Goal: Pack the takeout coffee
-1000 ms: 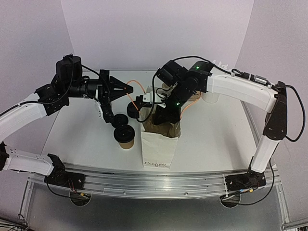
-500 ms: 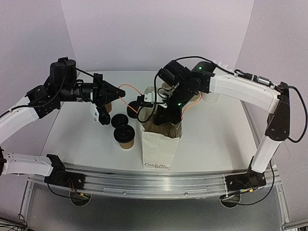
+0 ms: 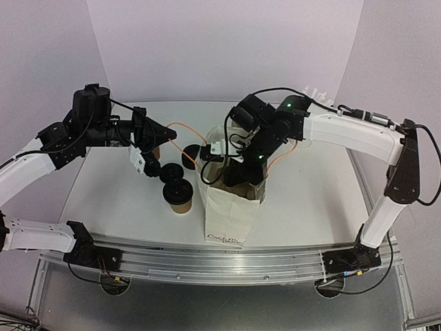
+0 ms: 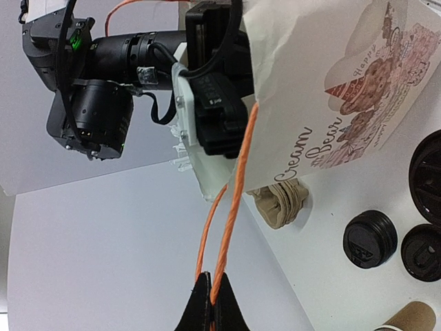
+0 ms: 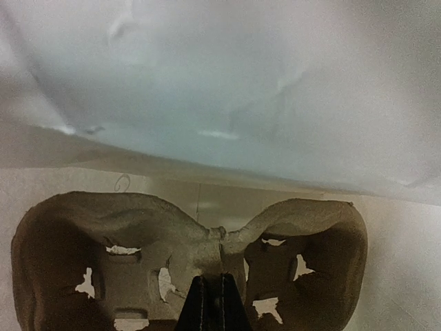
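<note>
The takeout coffee (image 3: pixel 180 194), a small brown cup with a black lid, stands on the table just left of the white paper bag (image 3: pixel 224 217). My left gripper (image 3: pixel 167 131) is shut on the bag's orange cord handle (image 4: pixel 234 186), pulling it left of the bag; its fingertips (image 4: pixel 210 295) pinch the loop. My right gripper (image 3: pixel 233 172) reaches down into the bag's open mouth. In the right wrist view it (image 5: pixel 212 293) is shut on the middle ridge of a brown pulp cup carrier (image 5: pixel 103 248), with the bag's white wall (image 5: pixel 227 83) behind it.
Loose black lids (image 3: pixel 171 172) (image 3: pixel 151 169) (image 3: pixel 190 156) lie beside the coffee, also seen from the left wrist as lids (image 4: pixel 370 238). A tan pulp bundle (image 4: pixel 281 201) sits by the bag's foot. A brown cup (image 3: pixel 154 150) stands behind my left gripper.
The right gripper has sunk deeper into the bag with the carrier. The left gripper has turned and shifted slightly left, still holding the orange handle. The bag's mouth stands wider.
</note>
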